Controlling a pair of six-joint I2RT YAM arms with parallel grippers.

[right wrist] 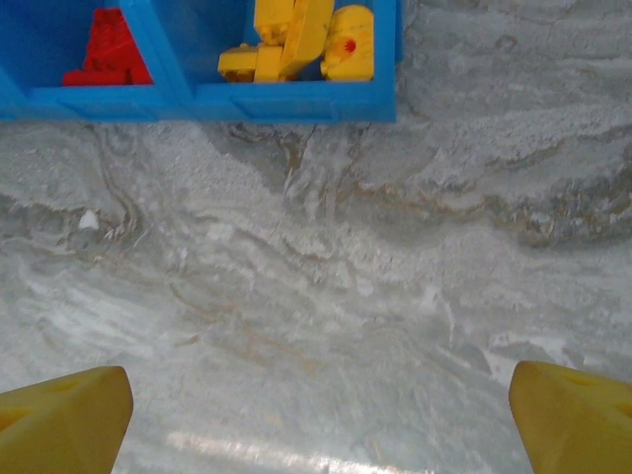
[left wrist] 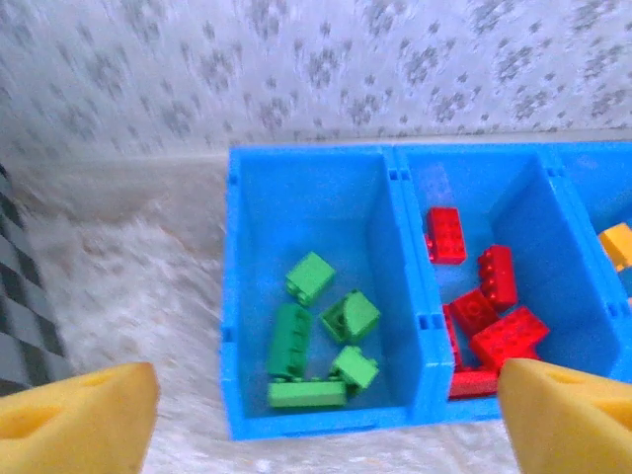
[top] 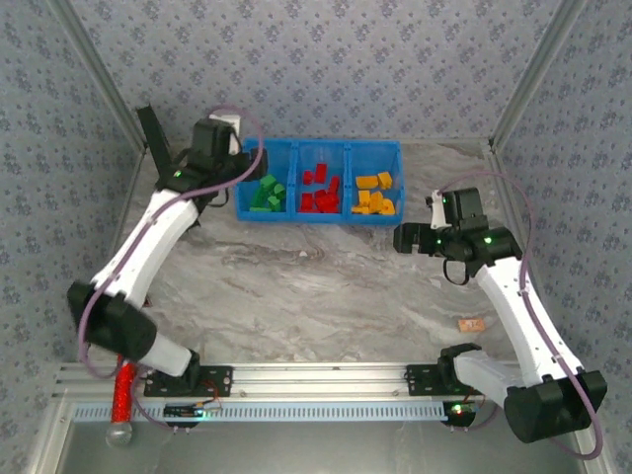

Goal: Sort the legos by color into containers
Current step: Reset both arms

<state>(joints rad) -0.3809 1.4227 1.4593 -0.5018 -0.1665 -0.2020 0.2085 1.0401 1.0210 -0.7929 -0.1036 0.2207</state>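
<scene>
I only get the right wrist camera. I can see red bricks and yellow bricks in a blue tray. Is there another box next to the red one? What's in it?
Observer: Yes, the bright blue plastic tray has a third compartment at its left end, and it holds green plastic toy bricks.
Child: Where's the other arm?
Observer: The left gripper hangs at the near edge of that green compartment, jaws wide apart, holding nothing.
Child: Are any bricks left out?
Observer: None that I can make out. A small tan thing lies on the grey marbled tabletop, too small to identify.
</scene>
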